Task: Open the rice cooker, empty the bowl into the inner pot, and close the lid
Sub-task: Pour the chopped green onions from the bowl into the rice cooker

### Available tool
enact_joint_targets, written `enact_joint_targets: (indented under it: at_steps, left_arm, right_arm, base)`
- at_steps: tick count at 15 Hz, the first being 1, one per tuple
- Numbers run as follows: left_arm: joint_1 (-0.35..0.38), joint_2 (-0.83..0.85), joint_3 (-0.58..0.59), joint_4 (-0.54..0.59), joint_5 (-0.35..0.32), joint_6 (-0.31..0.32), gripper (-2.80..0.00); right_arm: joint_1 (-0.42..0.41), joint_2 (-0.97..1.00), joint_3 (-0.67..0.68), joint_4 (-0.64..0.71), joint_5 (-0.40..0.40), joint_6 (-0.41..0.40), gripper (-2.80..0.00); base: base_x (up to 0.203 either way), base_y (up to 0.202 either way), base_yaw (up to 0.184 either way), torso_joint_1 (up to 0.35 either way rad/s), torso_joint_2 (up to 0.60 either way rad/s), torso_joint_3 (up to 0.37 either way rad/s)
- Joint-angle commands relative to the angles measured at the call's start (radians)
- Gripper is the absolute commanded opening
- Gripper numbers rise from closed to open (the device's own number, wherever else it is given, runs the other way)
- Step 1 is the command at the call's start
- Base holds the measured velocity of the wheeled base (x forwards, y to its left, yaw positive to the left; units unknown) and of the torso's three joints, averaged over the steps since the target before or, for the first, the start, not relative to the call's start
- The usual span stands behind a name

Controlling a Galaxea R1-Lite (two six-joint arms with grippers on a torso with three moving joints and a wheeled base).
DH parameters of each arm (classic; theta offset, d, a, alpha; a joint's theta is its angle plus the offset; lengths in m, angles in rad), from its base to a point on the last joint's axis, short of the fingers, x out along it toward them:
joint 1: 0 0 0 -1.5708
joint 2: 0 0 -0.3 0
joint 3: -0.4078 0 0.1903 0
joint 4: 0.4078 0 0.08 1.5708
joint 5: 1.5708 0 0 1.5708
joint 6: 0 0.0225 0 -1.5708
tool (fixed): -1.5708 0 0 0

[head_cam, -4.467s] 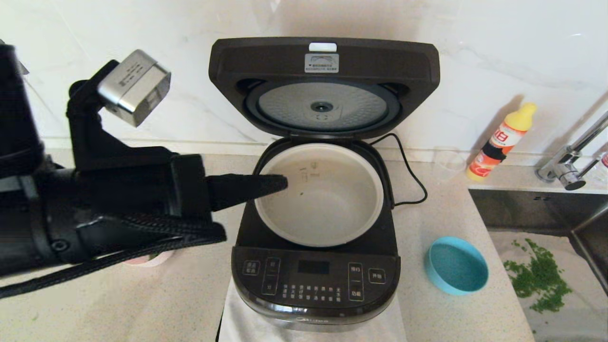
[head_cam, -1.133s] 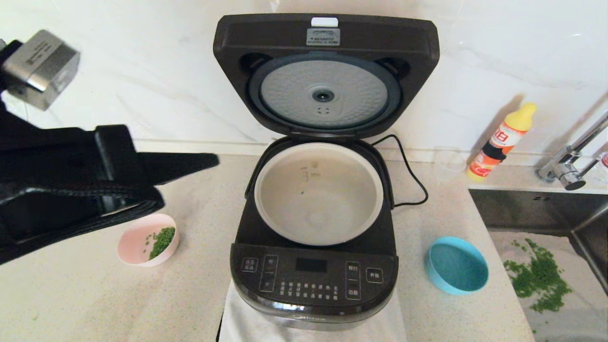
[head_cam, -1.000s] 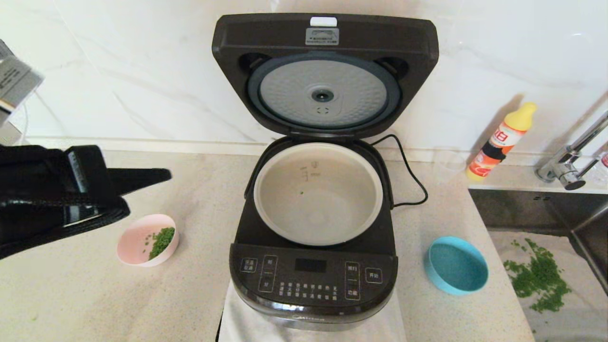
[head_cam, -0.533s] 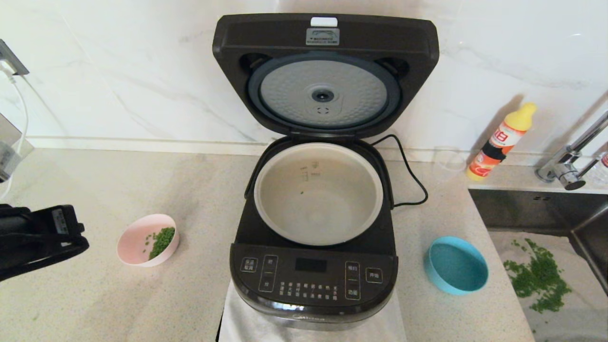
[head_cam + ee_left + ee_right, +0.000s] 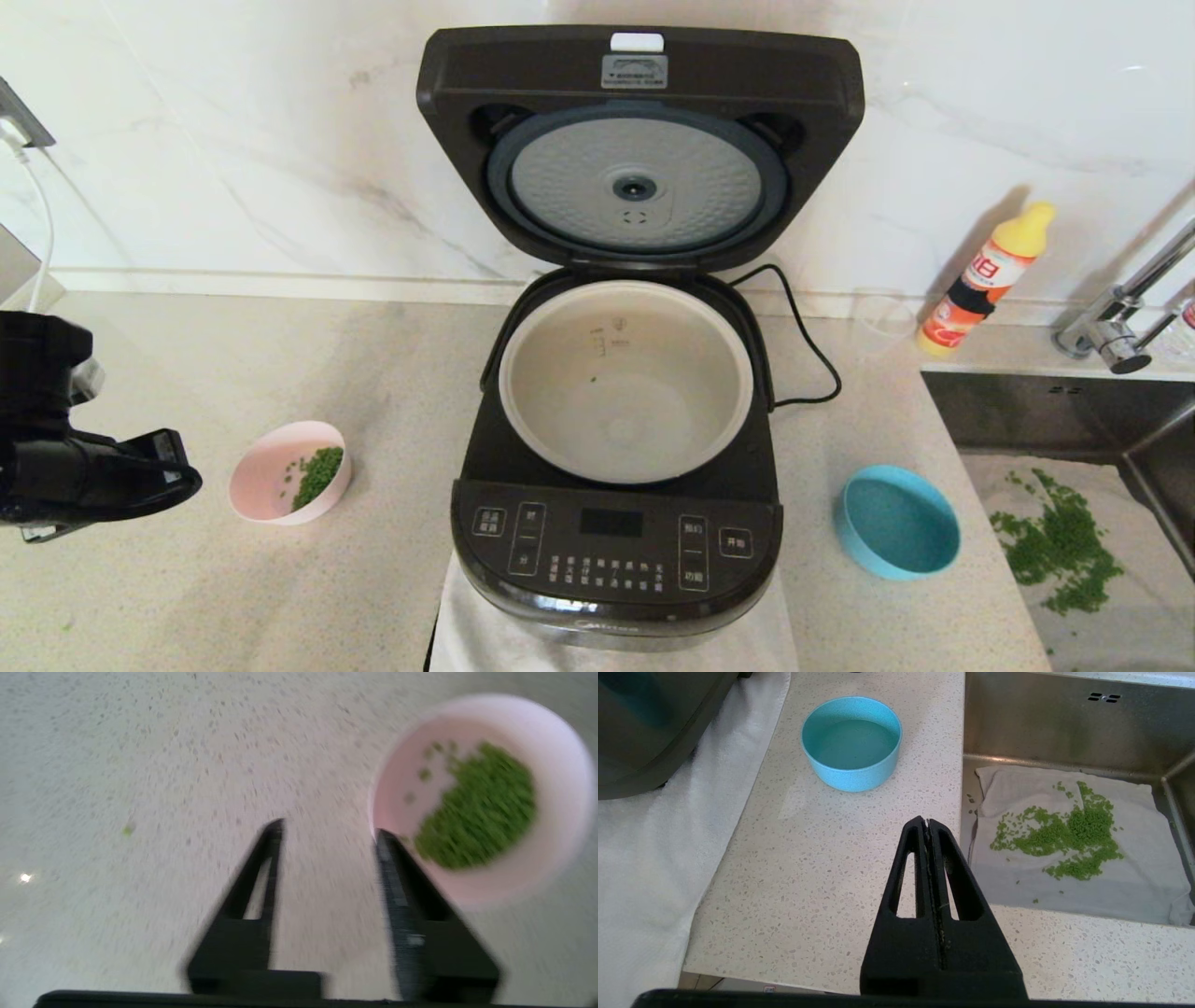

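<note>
The rice cooker [image 5: 616, 551] stands mid-counter with its lid [image 5: 638, 140] fully raised, silver dimpled plate facing me. The off-white inner pot [image 5: 653, 411] sits inside, bare but for a green speck. A pink bowl [image 5: 257, 476] holding green bits [image 5: 319, 471] rests on the counter left of the cooker. My left arm [image 5: 84, 476] hangs low at the far left, beside the bowl. In the left wrist view the left gripper [image 5: 328, 828] is open and empty above the counter, one finger by the bowl's rim [image 5: 560, 756]. My right gripper [image 5: 927, 821] is shut and empty, near the counter's front edge.
A blue bowl [image 5: 896, 521] sits right of the cooker, also in the right wrist view [image 5: 851, 742]. A sink [image 5: 1074, 420] at the right holds a cloth with green bits [image 5: 1060, 546]. A yellow bottle [image 5: 985, 280], clear cup [image 5: 882, 322], power cord [image 5: 803, 345] and faucet [image 5: 1120, 327] stand behind.
The lid has swung from partly raised to fully upright. My left arm has drawn back from over the pot, leftward and down to beside the pink bowl.
</note>
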State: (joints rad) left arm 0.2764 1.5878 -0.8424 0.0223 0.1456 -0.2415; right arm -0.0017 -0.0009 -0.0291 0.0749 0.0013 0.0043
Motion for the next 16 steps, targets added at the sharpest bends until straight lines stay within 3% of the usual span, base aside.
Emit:
enact_joint_targets:
  at_steps: [1, 8, 16]
  left_arm:
    - [0.036, 0.105, -0.003, -0.042, -0.011, 0.000, 0.00]
    - [0.056, 0.178, -0.002, -0.076, -0.143, -0.012, 0.00]
    - [0.056, 0.253, 0.000, -0.120, -0.161, -0.033, 0.00]
  right_arm:
    - [0.000, 0.001, 0.000, 0.000, 0.000, 0.000, -2.80]
    - [0.000, 0.001, 0.000, 0.000, 0.000, 0.000, -2.80]
    - [0.000, 0.001, 0.000, 0.000, 0.000, 0.000, -2.80]
  base:
    - [0.000, 0.000, 0.000, 0.000, 0.00, 0.000]
    - [0.000, 0.000, 0.000, 0.000, 0.00, 0.000]
    - [0.000, 0.000, 0.000, 0.000, 0.00, 0.000]
